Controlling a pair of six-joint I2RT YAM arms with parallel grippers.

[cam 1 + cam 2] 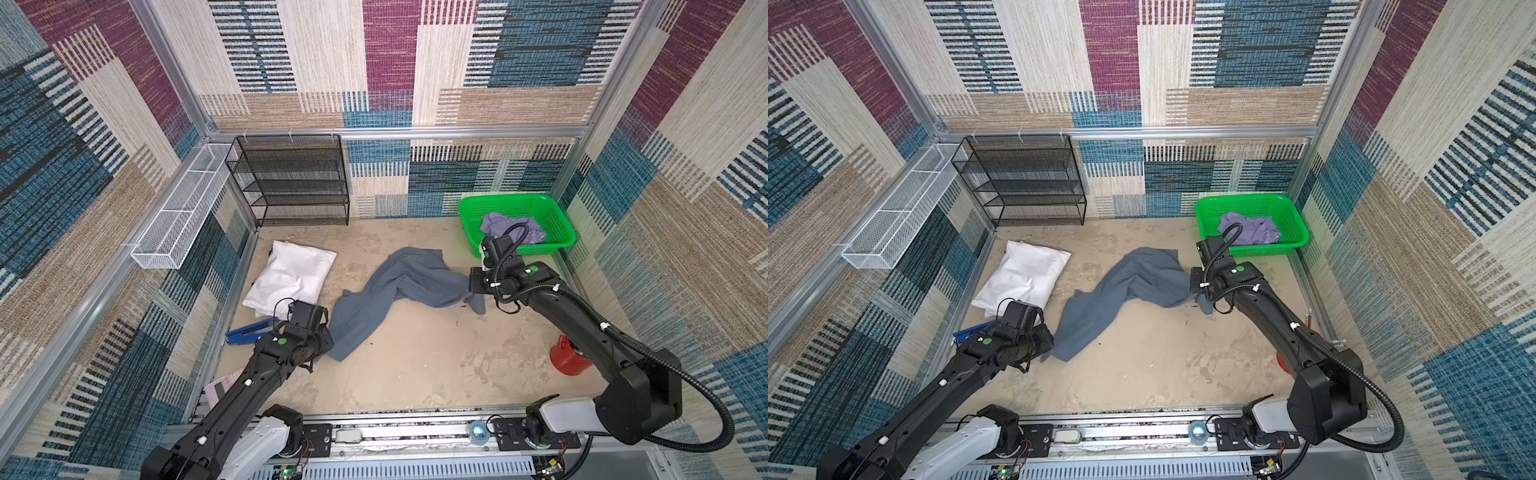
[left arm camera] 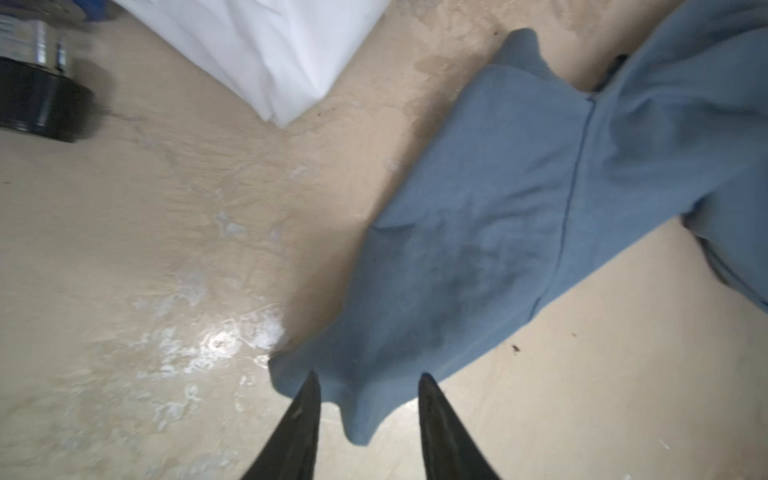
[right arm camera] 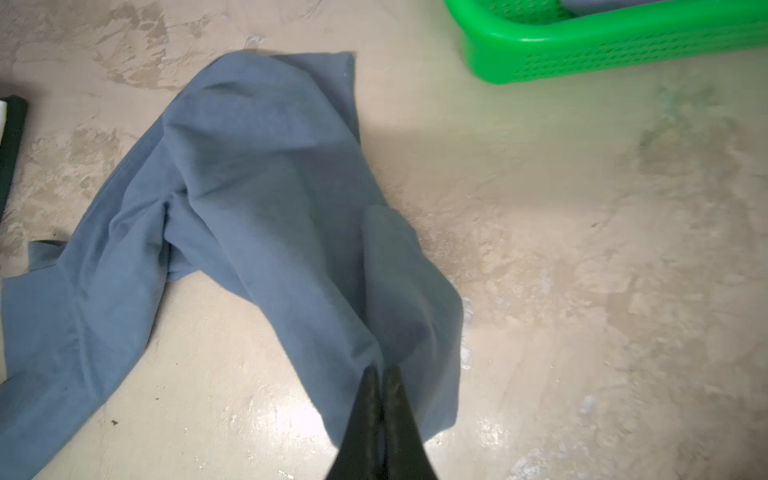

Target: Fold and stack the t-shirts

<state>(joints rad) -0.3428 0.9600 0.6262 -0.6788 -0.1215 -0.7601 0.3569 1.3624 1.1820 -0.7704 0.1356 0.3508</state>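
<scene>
The right gripper (image 3: 383,371) is clenched on a bunched fold of the blue-grey t-shirt (image 3: 257,187), while the left gripper (image 2: 368,380) stands released, the shirt's far corner between its tips.

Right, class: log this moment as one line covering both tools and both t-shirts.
left tool: open at blue-grey t-shirt corner | right tool: shut on blue-grey t-shirt | lavender t-shirt: crumpled in green basket

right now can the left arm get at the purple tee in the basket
Probably not: the purple tee lies in the green basket at the far right, beyond the right arm, far from the left gripper.
</scene>
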